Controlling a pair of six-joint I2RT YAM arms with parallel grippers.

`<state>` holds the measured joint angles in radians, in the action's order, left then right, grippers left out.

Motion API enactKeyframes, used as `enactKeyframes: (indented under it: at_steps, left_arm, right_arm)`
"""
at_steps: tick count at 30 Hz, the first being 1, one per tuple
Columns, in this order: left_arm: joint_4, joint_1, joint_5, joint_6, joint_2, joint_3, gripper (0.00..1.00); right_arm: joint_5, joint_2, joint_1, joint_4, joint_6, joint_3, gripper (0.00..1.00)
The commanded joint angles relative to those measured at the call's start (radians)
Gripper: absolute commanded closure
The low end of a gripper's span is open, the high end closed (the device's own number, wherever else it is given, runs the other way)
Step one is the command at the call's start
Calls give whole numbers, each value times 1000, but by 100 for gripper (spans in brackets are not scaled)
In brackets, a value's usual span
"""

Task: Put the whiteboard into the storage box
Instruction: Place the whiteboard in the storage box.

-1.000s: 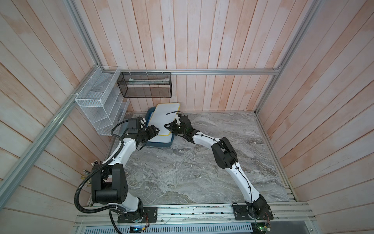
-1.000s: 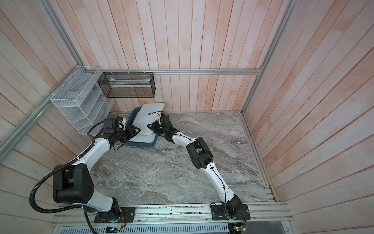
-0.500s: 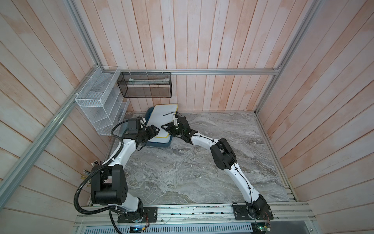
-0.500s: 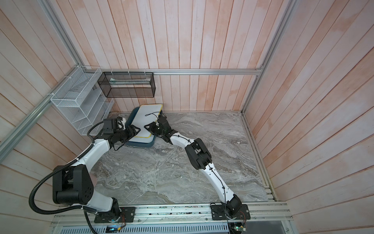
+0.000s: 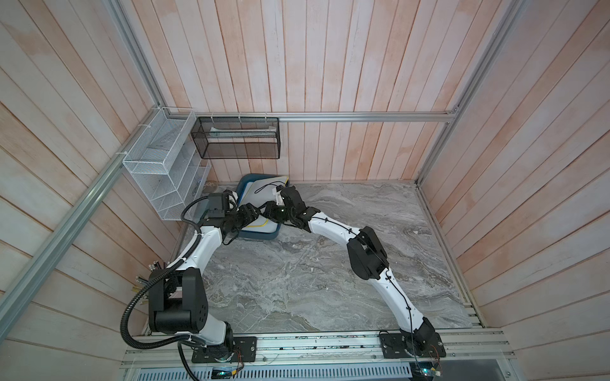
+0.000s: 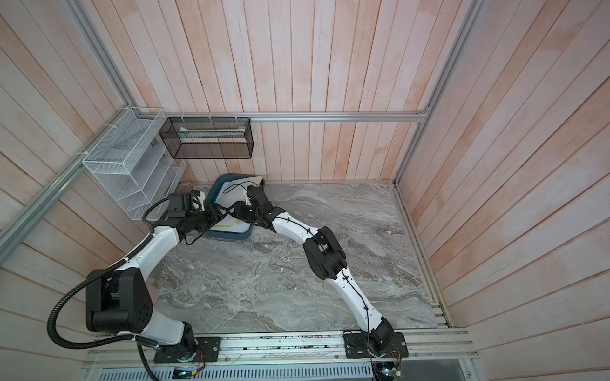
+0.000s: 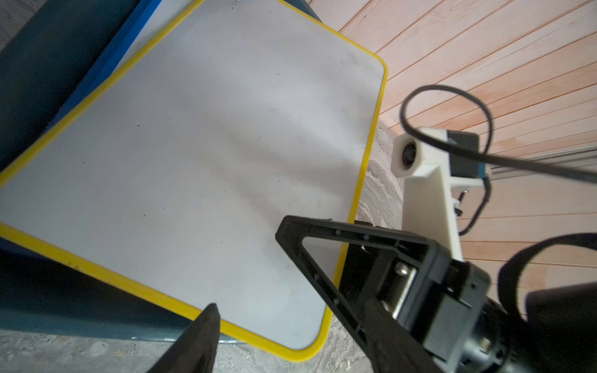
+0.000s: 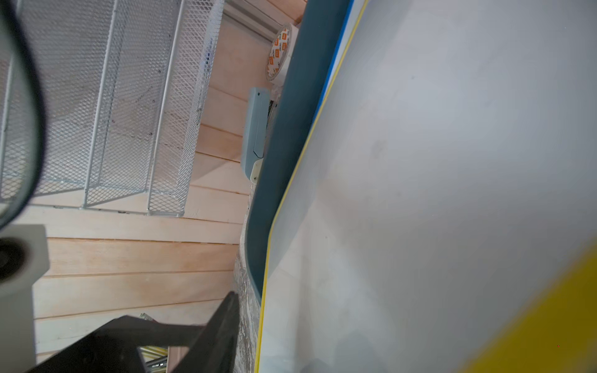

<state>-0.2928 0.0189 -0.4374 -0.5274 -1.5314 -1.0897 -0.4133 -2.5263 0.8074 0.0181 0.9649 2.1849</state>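
Right hand [image 5: 270, 212] loosened, whiteboard [image 5: 255, 198] lower on storage box [image 5: 260, 235]

Both top views look steeply down from high above the front rail [image 5: 313, 343], facing the back wall. They take in the whole table [image 5: 297, 280] and both arms, and differ only by a small sideways shift. The left wrist camera [image 8: 29, 252] hangs close over the board [image 7: 193, 161] at the table's back left corner. It looks across the board toward the back wall, with the right wrist camera [image 7: 413, 155] in sight. That one sits nearer still, almost against the board, facing the left wall and the rack [image 8: 113, 113]. Both wrist views share the board and the box [image 7: 48, 80] rim, which both top views show small.
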Motion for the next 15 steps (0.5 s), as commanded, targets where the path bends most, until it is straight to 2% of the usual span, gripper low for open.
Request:
enactKeyframes:
  at_steps: [1,7,15]
  left_arm:
    - [20,6,-11,-4,29,22,27]
    - [18,6,-3,0,46,35,27]
    - [23,5,-7,-2,52,43,27]
  right_arm:
    - [-36,67,7,-6,-49,-9,52]
    - [-32,111,5,-49,-102,-56,52]
    - [0,251,-10,15,-148,-318,52]
